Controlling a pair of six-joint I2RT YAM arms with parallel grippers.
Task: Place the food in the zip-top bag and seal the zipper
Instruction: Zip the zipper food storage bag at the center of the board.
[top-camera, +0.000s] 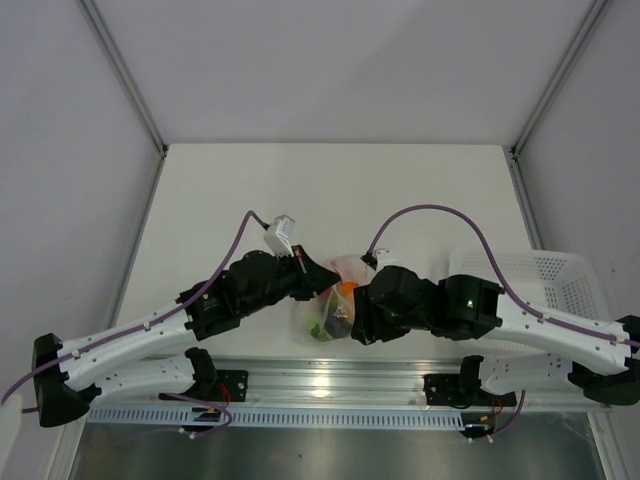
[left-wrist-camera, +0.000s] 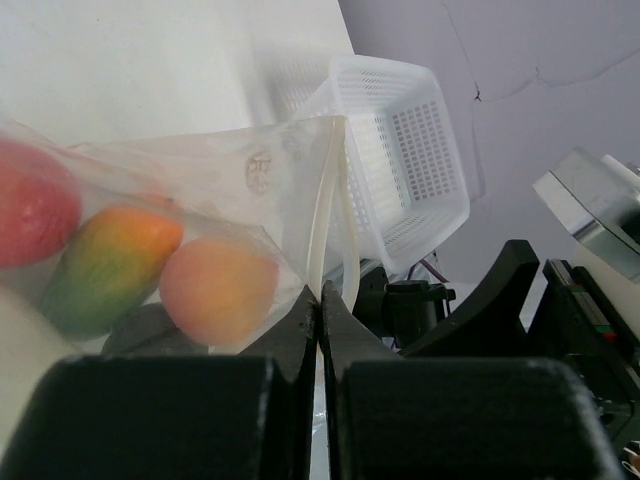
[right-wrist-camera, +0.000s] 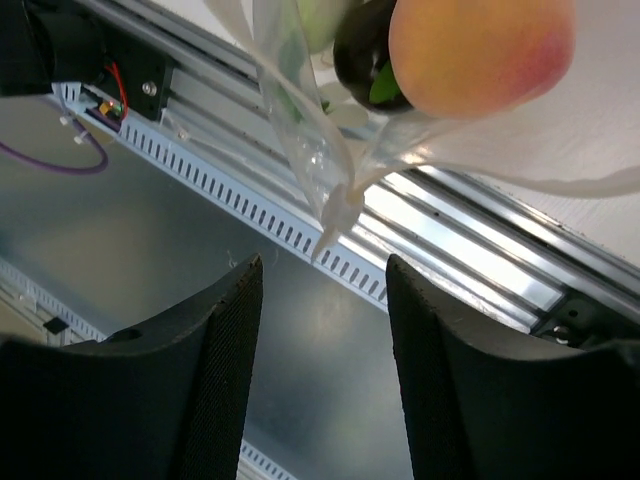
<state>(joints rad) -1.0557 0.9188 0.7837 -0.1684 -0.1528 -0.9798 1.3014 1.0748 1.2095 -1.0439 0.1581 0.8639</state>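
Left gripper (left-wrist-camera: 320, 303): I hold its jaws shut on the zipper (left-wrist-camera: 318, 230) of the bag (left-wrist-camera: 220, 170), at the lower centre of the left wrist view. Right gripper (right-wrist-camera: 322, 268): jaws apart, gripping nothing. A bag corner (right-wrist-camera: 335, 210) hangs just above the gap between them, over the rail (right-wrist-camera: 470, 250).

Location of the work: in the top view the bag (top-camera: 325, 305) sits at frame centre, between my two grippers. The basket (top-camera: 545, 280) lies at the right edge. The food (left-wrist-camera: 218, 290) shows through the plastic at the left of the left wrist view: a red piece, a green-orange piece and a peach one.

Step in hand, as I judge it: loading is done, sealing is not. Above my left fingertips the strip appears as two lines standing apart, so the mouth looks unsealed there.

Next move requires:
1. Keep the left grip firm as an anchor.
2. Bring the right jaws onto the strip, not the loose corner.
3. Close them and run along the strip.
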